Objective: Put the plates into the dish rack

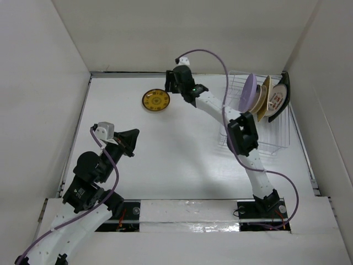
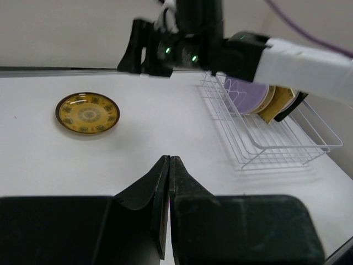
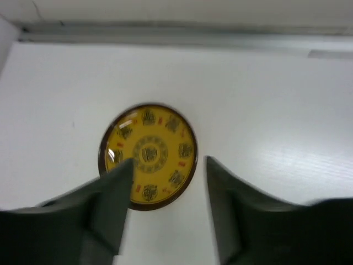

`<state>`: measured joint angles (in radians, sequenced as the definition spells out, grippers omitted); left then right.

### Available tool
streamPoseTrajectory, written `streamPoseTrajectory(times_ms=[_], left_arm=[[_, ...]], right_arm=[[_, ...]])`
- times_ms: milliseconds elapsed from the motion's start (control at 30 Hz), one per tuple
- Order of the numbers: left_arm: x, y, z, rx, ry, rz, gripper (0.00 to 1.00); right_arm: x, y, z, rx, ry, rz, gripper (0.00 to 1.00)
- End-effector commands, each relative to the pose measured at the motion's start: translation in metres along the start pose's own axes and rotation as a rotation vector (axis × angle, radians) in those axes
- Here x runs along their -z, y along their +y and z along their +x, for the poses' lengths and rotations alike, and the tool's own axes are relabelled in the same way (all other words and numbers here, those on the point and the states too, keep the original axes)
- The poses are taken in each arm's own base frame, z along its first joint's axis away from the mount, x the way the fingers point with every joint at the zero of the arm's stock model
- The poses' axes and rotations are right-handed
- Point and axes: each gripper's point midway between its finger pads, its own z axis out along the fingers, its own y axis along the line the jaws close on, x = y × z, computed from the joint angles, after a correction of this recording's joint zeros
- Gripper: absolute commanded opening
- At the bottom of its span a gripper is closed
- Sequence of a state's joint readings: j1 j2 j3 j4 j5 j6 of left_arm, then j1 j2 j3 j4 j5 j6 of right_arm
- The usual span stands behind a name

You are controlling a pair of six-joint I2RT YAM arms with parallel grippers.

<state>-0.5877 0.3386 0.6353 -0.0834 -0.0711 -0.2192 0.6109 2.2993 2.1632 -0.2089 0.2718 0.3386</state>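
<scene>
One plate still flat on the bench, right tool above it

The round, brown-rimmed yellow patterned plate (image 3: pixel 149 156) lay flat on the white bench (image 1: pixel 182 160), well apart from the white wire dish rack (image 1: pixel 274 136), where the other plates (image 1: pixel 251 91) stood on edge. Our right tool (image 3: pixel 168 165) hung over its right rim, partly open and empty. Our left tool (image 2: pixel 169 163) was closed on nothing. We judged that a shallow pinch on the low rim could push the plate away or let it slip.
</scene>
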Motion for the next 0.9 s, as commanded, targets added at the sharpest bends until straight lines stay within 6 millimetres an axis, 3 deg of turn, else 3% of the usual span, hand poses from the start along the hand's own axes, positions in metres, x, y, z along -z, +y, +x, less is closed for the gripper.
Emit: streamPoseTrajectory(times_ms=[0,33,167,400,567,633,767,800,867], left_arm=[[-0.007,0.001,-0.010,-0.001,-0.027,-0.019,0.00],[-0.007,0.001,-0.010,-0.003,-0.024,-0.023,0.00],[-0.008,0.005,-0.011,-0.004,-0.031,-0.035,0.00],[-0.008,0.006,-0.012,-0.009,-0.034,-0.037,0.00],[-0.005,0.006,-0.017,-0.010,-0.054,-0.038,0.00],[-0.002,0.005,-0.019,-0.008,-0.067,-0.035,0.00],[0.002,0.002,-0.024,-0.008,-0.087,-0.015,0.00],[0.004,0.001,-0.026,-0.007,-0.093,-0.011,0.00],[0.006,0.002,-0.028,-0.006,-0.103,-0.012,0.00]], right_arm=[[-0.023,0.029,0.034,-0.164,0.078,-0.084,0.68],[-0.036,0.024,0.057,-0.179,0.108,-0.060,0.71],[-0.058,0.007,0.086,-0.286,0.160,-0.055,0.76],[-0.073,0.016,0.145,-0.446,0.314,-0.158,0.75],[-0.076,0.017,0.178,-0.524,0.358,-0.144,0.49],[-0.075,0.022,0.180,-0.540,0.353,-0.148,0.45],[-0.076,0.029,0.179,-0.548,0.349,-0.137,0.20],[-0.076,0.027,0.180,-0.557,0.340,-0.133,0.05],[-0.068,0.033,0.168,-0.562,0.297,-0.145,0.00]])
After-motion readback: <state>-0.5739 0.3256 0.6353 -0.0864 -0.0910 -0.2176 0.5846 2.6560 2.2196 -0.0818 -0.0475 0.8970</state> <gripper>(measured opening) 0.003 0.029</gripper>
